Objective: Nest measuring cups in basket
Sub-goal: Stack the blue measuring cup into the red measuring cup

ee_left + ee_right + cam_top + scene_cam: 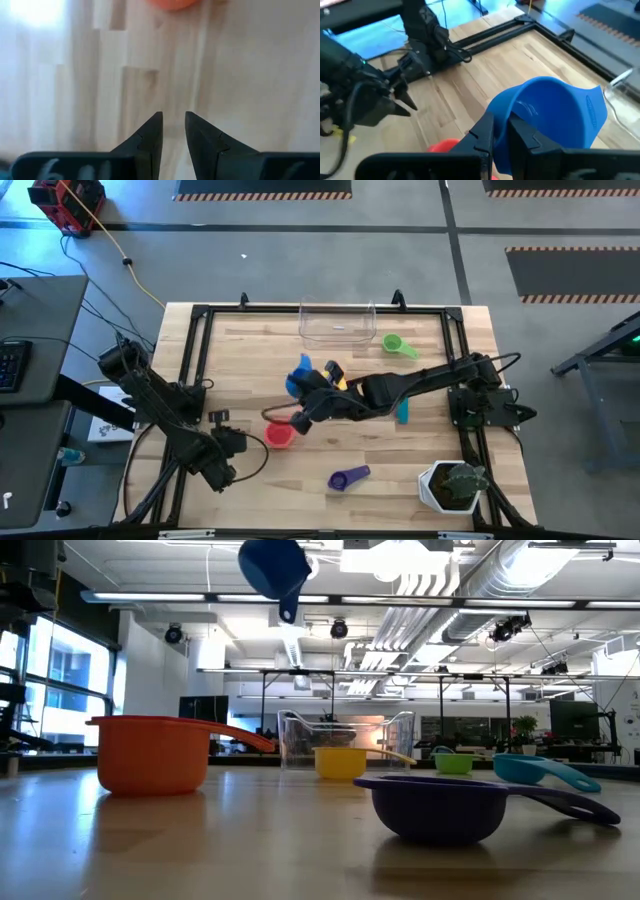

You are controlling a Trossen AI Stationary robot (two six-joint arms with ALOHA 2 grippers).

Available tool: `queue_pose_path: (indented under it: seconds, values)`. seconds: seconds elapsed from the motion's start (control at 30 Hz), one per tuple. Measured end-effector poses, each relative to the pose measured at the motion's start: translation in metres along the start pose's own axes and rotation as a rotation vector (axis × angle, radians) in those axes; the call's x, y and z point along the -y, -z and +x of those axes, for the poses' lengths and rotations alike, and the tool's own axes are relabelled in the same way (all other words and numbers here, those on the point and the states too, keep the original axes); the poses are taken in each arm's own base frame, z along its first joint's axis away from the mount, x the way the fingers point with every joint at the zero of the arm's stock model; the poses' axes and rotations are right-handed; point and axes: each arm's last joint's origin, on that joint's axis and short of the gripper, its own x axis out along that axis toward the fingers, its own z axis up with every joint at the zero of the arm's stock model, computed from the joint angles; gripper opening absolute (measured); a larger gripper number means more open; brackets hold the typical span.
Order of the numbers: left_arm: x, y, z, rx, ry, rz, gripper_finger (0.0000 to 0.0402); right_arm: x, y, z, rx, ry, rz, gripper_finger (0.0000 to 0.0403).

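**Blue cup lifted, basket empty**

High view: the clear basket [337, 322] at the far edge of the surface [250, 360] holds nothing. The right tool [303, 406] grips one blue cup [299, 374] near the middle. One green cup [398, 345], one orange-red cup [279, 436] and one purple cup [348, 477] lie loose.

Low view: one yellow cup [342, 761] and one teal cup [540, 769] also sit outside the basket.

Left wrist view: the left tool [173, 131] hangs narrowly parted, empty.

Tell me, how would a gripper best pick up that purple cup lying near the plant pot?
Probably by the flat handle of the purple cup, coming straight down from above. The cup sits upright on the table, its handle sticking out level and free, thin enough for two fingers; the round bowl is wider.
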Motion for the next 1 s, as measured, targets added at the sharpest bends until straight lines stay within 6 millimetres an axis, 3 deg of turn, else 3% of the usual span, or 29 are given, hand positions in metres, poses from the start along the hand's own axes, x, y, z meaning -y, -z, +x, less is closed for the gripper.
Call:
queue_pose_path:
  seconds: [0.27, 0.5, 0.8, 1.0]
  values:
    - [-0.005, 0.006, 0.0, -0.105, -0.02, -0.02, 0.0074, 0.008, -0.007, 0.008, -0.037, -0.048, 0.069, 0.0016]
    - [-0.015, 0.008, -0.006, -0.141, -0.023, -0.054, 0.0074, 0.007, -0.016, 0.006, 0.0, -0.072, -0.026, 0.0016]
    - [-0.045, 0.012, -0.032, -0.016, 0.01, -0.123, 0.0074, 0.012, -0.046, 0.0, 0.085, -0.048, -0.087, 0.0016]
    - [-0.062, 0.016, -0.047, 0.083, 0.065, -0.178, 0.0074, 0.002, -0.032, 0.021, -0.07, -0.015, -0.06, 0.0016]
